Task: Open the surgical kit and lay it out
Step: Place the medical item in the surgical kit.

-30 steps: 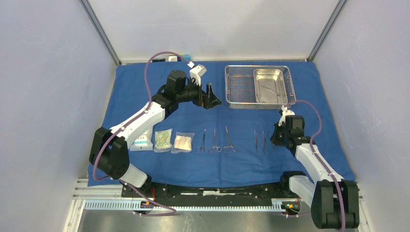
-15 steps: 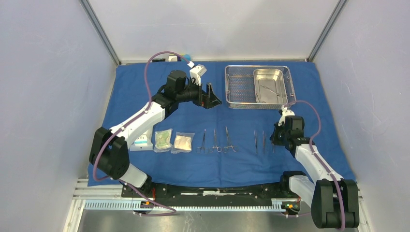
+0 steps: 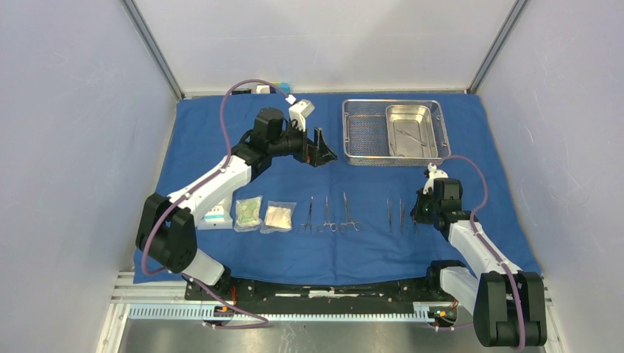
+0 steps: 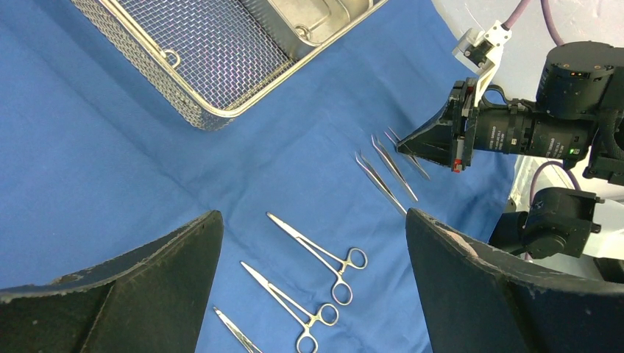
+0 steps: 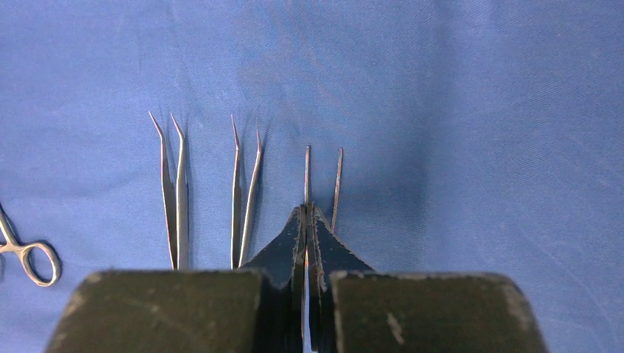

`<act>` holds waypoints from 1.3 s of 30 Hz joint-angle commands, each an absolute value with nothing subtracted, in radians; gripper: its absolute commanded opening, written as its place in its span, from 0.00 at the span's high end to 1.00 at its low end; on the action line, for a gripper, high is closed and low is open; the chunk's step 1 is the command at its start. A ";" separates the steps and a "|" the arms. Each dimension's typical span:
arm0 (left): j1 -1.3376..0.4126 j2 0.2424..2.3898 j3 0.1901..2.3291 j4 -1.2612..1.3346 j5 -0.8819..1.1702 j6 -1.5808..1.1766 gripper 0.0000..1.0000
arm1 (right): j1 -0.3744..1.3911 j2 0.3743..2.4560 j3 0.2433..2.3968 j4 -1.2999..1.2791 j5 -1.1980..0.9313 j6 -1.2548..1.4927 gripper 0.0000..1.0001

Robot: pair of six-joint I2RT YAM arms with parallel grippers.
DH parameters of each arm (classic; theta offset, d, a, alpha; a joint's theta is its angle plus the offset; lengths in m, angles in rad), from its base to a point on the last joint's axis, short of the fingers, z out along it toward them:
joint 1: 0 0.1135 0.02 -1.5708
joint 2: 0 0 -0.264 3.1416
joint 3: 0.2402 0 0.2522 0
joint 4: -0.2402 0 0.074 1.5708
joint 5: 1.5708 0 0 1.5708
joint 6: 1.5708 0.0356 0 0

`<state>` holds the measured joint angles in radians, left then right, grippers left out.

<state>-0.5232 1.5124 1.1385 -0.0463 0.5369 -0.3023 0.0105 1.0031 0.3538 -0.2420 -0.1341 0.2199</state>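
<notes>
Left gripper (image 4: pixel 313 220): my fingers wide apart above cloth (image 4: pixel 88 147), tray (image 4: pixel 221 59) beyond. Right gripper (image 5: pixel 306 209): fingers together at tweezers (image 5: pixel 337 184), two pairs (image 5: pixel 175 191) just left; grip undetermined.

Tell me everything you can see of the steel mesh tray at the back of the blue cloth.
The rectangular steel wire-mesh tray lies flat on the blue cloth wrap, at the back, just right of centre. It has a shiny rod rim, see-through mesh walls and a small wire handle. A plain steel inner pan fills its right half, holding two metal instruments; the left half is bare. Nothing else touches it.
</notes>
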 commanded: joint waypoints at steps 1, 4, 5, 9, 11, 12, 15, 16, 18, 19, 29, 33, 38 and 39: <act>-0.522 1.509 1.136 -0.003 0.561 -0.302 0.00 | 0.006 1.002 0.355 -0.206 -0.142 0.224 1.00; -0.523 1.509 1.136 -0.003 0.566 -0.307 0.00 | 0.006 1.002 0.357 -0.200 -0.145 0.222 1.00; -0.522 1.509 1.135 -0.003 0.566 -0.308 0.00 | 0.006 1.002 0.357 -0.197 -0.146 0.221 1.00; -0.522 1.507 1.132 0.024 0.569 -0.311 0.00 | -0.021 0.997 0.354 -0.188 -0.147 0.218 1.00; -0.522 1.506 1.131 0.028 0.571 -0.313 0.00 | -0.022 0.996 0.354 -0.186 -0.146 0.218 1.00; -0.522 1.508 1.129 0.028 0.571 -0.313 0.00 | -0.023 0.996 0.353 -0.183 -0.151 0.217 1.00; -0.522 1.506 1.127 0.029 0.574 -0.314 0.00 | -0.022 0.996 0.350 -0.178 -0.158 0.218 1.00; -0.522 1.505 1.126 0.030 0.574 -0.314 0.00 | -0.022 0.998 0.349 -0.177 -0.162 0.217 1.00; -0.522 1.502 1.124 0.031 0.574 -0.314 0.00 | -0.022 1.000 0.350 -0.172 -0.176 0.218 1.00; -0.522 1.501 1.123 0.031 0.574 -0.313 0.00 | -0.023 1.002 0.351 -0.173 -0.179 0.219 1.00; -0.522 1.497 1.115 0.034 0.574 -0.314 0.00 | -0.022 1.009 0.339 -0.164 -0.180 0.222 0.98; -0.522 1.492 1.113 0.035 0.574 -0.314 0.00 | -0.022 1.020 0.337 -0.164 -0.175 0.220 0.91; -0.522 1.484 1.108 0.035 0.571 -0.311 0.00 | -0.022 1.019 0.342 -0.175 -0.176 0.219 0.83; -0.522 1.484 1.108 0.035 0.571 -0.311 0.00 | -0.022 1.016 0.344 -0.178 -0.176 0.216 0.81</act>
<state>-0.5232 1.5124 1.1164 -0.0040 0.5564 -0.3035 -0.0181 1.0172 0.3450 -0.1955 -0.1795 0.2207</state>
